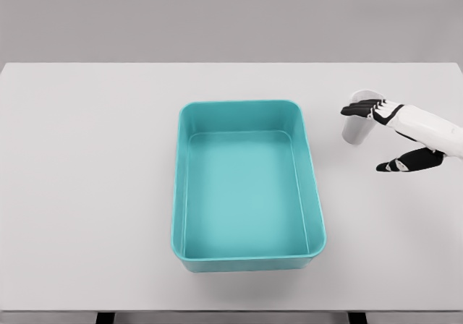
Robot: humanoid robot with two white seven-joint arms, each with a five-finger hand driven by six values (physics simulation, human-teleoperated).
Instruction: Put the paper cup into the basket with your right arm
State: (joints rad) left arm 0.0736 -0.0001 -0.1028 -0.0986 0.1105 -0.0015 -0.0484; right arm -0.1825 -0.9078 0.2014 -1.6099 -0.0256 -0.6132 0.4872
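One broad white matte tabletop fills nearly the whole head view, and we see its far edge meet a plain grey wall with no features on it. Along the bottom edge, two short dark stubs show beneath the table's front lip, likely parts of its support, though we cannot tell more.

Near the middle of the surface sits the teal rectangular plastic basket with rounded corners and smooth upright walls, its long side running away from us; we see only its bare teal floor inside.

Off to the basket's right, apart from its wall, stands the small white paper cup, upright on the table with its open mouth up. Our right hand, black-fingered on a white forearm that enters from the right edge, is at the cup: the four dark fingers lie across the cup's upper front, while the thumb stretches out lower and nearer to us, clear of the cup. The hand is spread rather than clenched, and we cannot tell whether the fingers truly press the cup or only overlap it.
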